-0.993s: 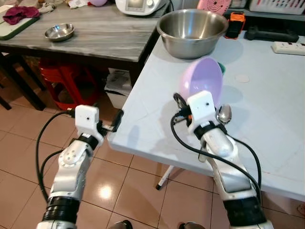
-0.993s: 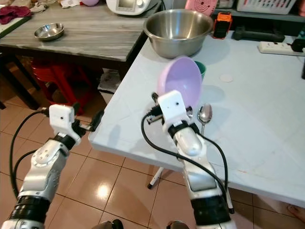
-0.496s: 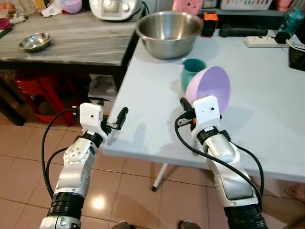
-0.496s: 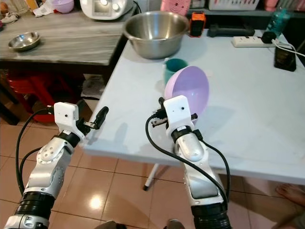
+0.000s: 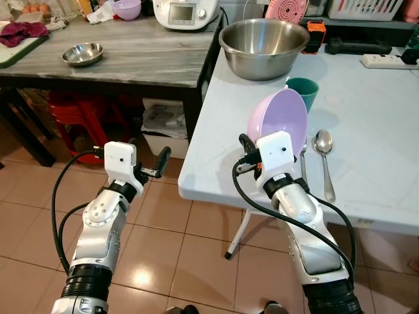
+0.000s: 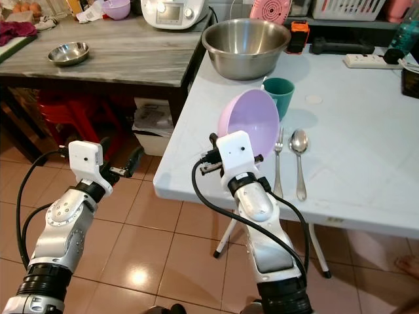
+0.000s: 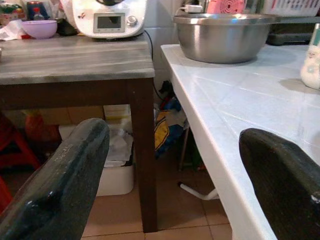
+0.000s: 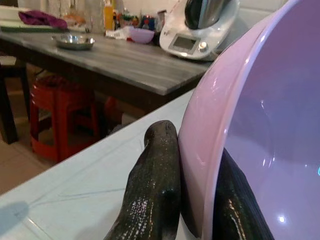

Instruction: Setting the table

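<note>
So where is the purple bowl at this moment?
The purple bowl is held tilted on its edge by the right gripper, above the near part of the white table, left of the fork and in front of the teal cup.

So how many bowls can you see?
4. A purple bowl tilted in the right gripper, a big steel bowl on the white table, and a small steel bowl and small purple bowl on the wooden table.
</note>
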Motion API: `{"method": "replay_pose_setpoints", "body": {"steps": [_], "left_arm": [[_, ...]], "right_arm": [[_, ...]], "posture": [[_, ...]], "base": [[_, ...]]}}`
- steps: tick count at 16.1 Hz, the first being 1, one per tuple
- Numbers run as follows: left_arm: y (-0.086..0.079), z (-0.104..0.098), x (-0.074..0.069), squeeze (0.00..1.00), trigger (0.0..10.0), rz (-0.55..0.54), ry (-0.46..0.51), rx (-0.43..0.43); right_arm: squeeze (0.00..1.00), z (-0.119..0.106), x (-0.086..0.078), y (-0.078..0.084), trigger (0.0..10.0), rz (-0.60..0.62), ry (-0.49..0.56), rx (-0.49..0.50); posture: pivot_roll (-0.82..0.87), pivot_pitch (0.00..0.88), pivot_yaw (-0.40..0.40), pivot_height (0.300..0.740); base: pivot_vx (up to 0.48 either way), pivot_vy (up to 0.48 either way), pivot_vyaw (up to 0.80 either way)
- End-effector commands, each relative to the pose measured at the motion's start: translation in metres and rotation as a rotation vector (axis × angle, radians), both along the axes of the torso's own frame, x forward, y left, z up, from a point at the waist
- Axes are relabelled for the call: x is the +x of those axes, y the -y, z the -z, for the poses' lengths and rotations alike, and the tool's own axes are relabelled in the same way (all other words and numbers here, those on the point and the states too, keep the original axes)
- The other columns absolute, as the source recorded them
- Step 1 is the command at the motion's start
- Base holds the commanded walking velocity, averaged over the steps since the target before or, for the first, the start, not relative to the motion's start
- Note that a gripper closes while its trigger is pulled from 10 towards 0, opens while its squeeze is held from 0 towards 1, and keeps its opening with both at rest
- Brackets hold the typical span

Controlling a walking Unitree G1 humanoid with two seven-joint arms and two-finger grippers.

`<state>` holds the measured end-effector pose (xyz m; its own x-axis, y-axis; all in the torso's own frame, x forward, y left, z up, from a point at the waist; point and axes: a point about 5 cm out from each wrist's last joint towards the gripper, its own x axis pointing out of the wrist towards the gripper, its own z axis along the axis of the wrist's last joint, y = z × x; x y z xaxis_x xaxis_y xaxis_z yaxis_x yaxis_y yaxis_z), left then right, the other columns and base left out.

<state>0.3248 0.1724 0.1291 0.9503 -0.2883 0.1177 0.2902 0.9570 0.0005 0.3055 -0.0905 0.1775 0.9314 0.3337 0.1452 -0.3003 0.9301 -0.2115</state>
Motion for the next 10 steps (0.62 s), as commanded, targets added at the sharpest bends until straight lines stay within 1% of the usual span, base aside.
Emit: {"method": "replay_pose_setpoints", "body": {"steps": [1, 5, 10], "left_arm": [[-0.0008, 0.0018, 0.0003, 0.0, 10.0, 0.004, -0.007, 0.003], [0.001, 0.0007, 0.0021, 0.0, 10.0, 0.008, -0.006, -0.006], [0.0028, 0.0009, 0.0023, 0.0, 10.0, 0.013, -0.005, -0.013]], "right_arm": [[0.0, -0.0061, 0.0014, -0.0044, 10.0, -0.008, 0.026, 0.005], [0.0, -0.0061, 0.0053, -0.0065, 10.0, -0.016, 0.036, 0.003], [0.0, -0.009, 0.0085, -0.0104, 10.0, -0.029, 0.057, 0.003]], "posture": [[-0.21, 0.096, 0.108, 0.74], [-0.21, 0.093, 0.12, 0.74], [-0.2, 0.097, 0.123, 0.74]], "base": [[0.0, 0.345, -0.68], [0.0, 0.343, -0.7], [0.0, 0.407, -0.66]]}}
